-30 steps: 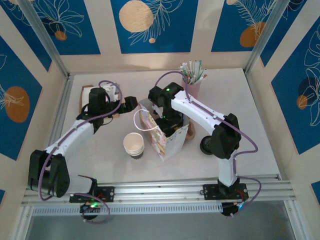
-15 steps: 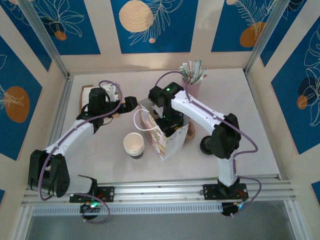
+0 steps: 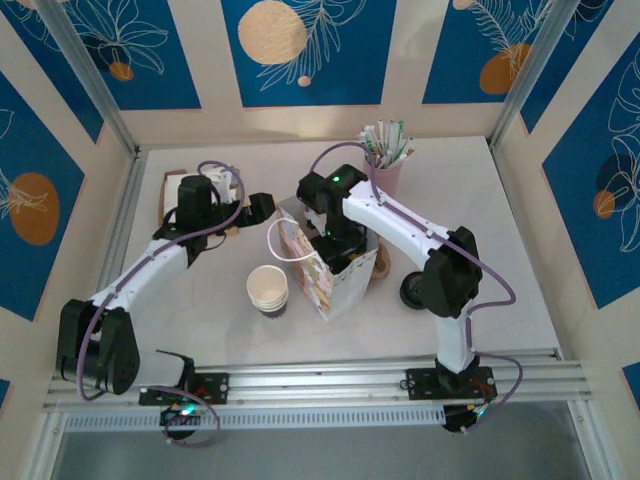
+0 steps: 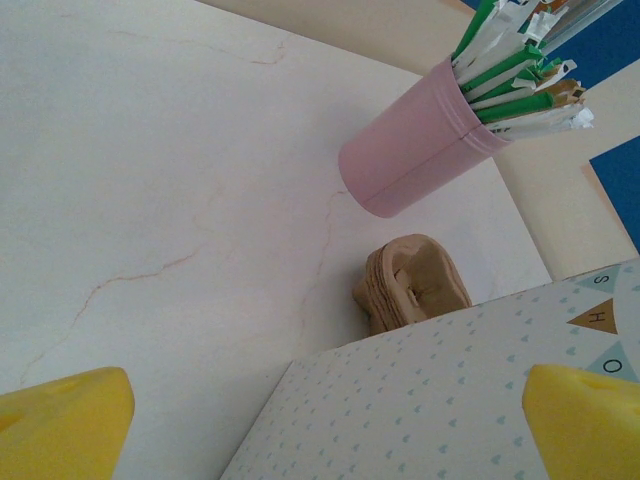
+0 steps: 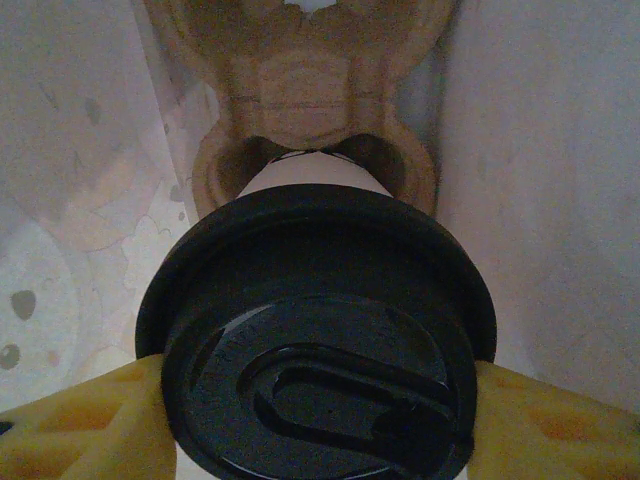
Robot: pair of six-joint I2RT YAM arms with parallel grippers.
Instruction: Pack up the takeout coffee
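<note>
Right pincer (image 5: 320, 405) clamped on glossy round black-lidded coffee cup (image 5: 318, 320), tight between paper bag (image 5: 545, 150) walls, moulded cardboard tray (image 5: 300, 80) beneath, left pincer (image 4: 322, 425) spread wide beside bag.

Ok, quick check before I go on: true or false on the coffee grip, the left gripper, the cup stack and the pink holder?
The right gripper is shut on the takeout coffee. True.
A cardboard carrier lies under the coffee, inside the paper bag. True.
The left gripper grips the bag. False: it is open, holding nothing.
The stack of lidless cups lies on its side. False: it stands upright, left of the bag.
The pink holder is empty. False: wrapped straws fill it.
</note>
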